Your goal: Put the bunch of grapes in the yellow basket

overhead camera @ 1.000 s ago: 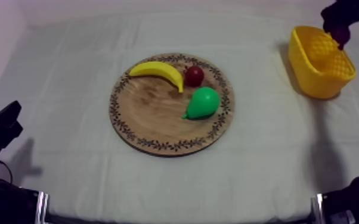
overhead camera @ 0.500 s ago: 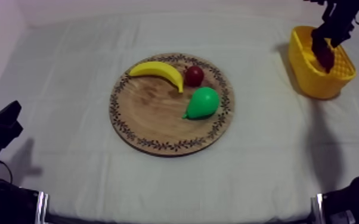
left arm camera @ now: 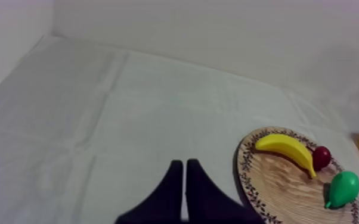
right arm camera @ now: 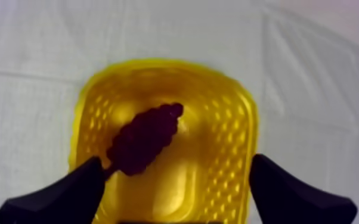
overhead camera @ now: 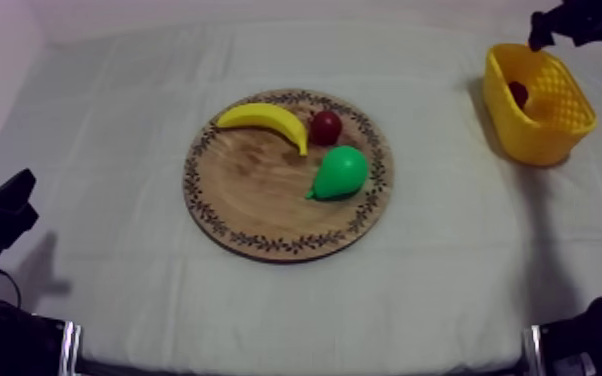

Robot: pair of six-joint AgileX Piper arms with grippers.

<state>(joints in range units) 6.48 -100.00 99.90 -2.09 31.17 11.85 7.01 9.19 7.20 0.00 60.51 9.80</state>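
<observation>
The dark purple bunch of grapes (right arm camera: 143, 138) lies on the floor of the yellow basket (right arm camera: 229, 125), free of any grip; from above a dark bit of the grapes (overhead camera: 518, 92) shows inside the basket (overhead camera: 550, 125) at the table's right. My right gripper (right arm camera: 176, 196) hangs above the basket, open, fingers wide apart with nothing between them; in the top view it (overhead camera: 565, 22) is at the upper right. The round wooden board (overhead camera: 255, 195) holds a banana (overhead camera: 265, 119), a small red fruit (overhead camera: 326, 127) and a green pear (overhead camera: 340, 173). My left gripper (left arm camera: 184, 190) is shut, a narrow wedge above the cloth.
The board (left arm camera: 277, 179) with banana (left arm camera: 286, 149), small red fruit (left arm camera: 321, 157) and pear (left arm camera: 343, 187) lies well to the right of my left gripper. A white wall closes the far side of the table. Bare cloth lies between board and basket.
My right gripper lowered the grapes into the basket, let go and rose away open. The grapes now lie in the basket. The left arm has not moved.
</observation>
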